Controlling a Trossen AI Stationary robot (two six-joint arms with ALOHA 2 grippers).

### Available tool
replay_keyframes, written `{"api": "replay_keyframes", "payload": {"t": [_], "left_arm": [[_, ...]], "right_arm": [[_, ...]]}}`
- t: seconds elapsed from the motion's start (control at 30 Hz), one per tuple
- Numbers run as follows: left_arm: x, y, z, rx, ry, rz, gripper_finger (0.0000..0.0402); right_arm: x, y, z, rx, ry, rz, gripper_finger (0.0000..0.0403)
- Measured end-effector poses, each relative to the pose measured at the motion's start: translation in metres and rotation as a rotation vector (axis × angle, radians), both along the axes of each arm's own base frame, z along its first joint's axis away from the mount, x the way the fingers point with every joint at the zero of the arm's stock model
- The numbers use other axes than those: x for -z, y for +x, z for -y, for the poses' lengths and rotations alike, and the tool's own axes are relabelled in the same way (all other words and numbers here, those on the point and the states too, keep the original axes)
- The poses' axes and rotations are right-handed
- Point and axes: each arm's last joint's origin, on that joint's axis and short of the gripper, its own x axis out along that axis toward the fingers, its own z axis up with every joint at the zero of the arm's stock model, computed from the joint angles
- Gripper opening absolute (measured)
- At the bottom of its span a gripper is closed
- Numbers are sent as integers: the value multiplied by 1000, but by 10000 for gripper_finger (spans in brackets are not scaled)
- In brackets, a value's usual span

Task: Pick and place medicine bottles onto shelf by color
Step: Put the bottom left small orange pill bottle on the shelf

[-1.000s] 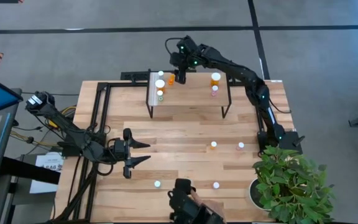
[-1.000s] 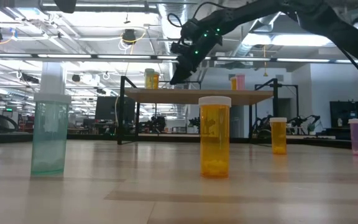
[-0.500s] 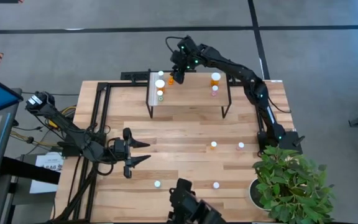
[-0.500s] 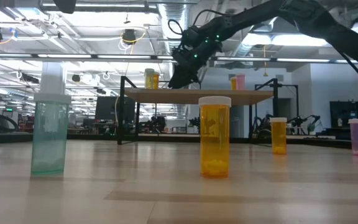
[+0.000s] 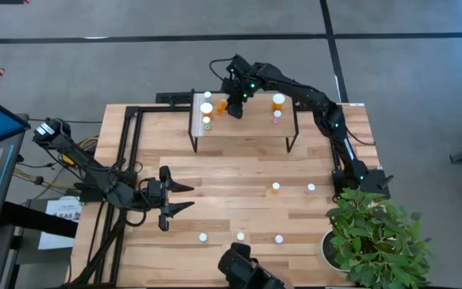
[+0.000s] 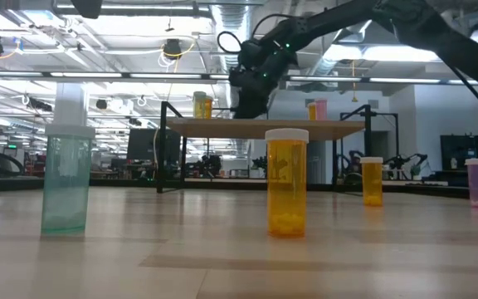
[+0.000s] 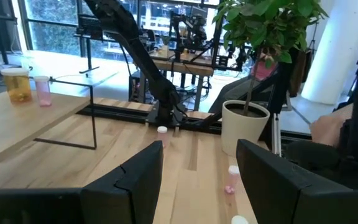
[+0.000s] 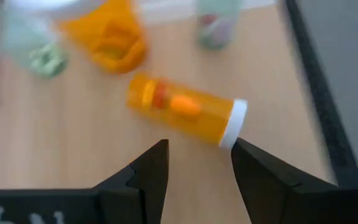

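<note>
The shelf (image 5: pixel 247 122) stands at the table's far side. A small orange bottle (image 8: pixel 179 107) lies on its side on it, white cap (image 8: pixel 234 124) toward the far right; it also shows in the high view (image 5: pixel 222 104). My right gripper (image 8: pixel 197 162) hangs open over it, the fingers standing on either side of its cap end (image 5: pixel 237 100). Three bottles (image 5: pixel 207 108) stand at the shelf's left end and two (image 5: pixel 277 103) at its right. My left gripper (image 5: pixel 184 197) is open and empty over the table's left.
Loose bottles stand on the table: orange (image 5: pixel 276 187) and pink (image 5: pixel 310 189) at the right, green (image 5: pixel 203 237), orange (image 5: pixel 241 236) and pink (image 5: pixel 279 238) near the front edge. A potted plant (image 5: pixel 375 237) fills the near right corner. A dark object (image 5: pixel 243 269) sits at the near edge.
My right gripper has moved a little over the shelf toward the near side and lowered over the lying orange bottle, tipping more upright. The bottle has shifted and turned a little. The dark object at the near edge has drawn back, uncovering an orange bottle.
</note>
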Motion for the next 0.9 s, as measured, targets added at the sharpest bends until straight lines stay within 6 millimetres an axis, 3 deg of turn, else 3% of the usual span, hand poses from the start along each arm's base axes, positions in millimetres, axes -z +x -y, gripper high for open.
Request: {"api": "replay_keyframes", "payload": {"t": [0.27,0.43,0.7,0.9], "left_arm": [[0,0,0,7,-7,0,192],[1,-1,2,17,-10,-4,192],[2,-2,3,19,-5,-12,192],[3,-2,3,17,0,-22,192]], "right_arm": [[5,-3,-25,-129,21,-154,175],[-1,-4,-30,-167,-30,-181,171],[-13,2,-28,-275,-340,-191,182],[-15,13,-38,-315,-524,-259,189]]}}
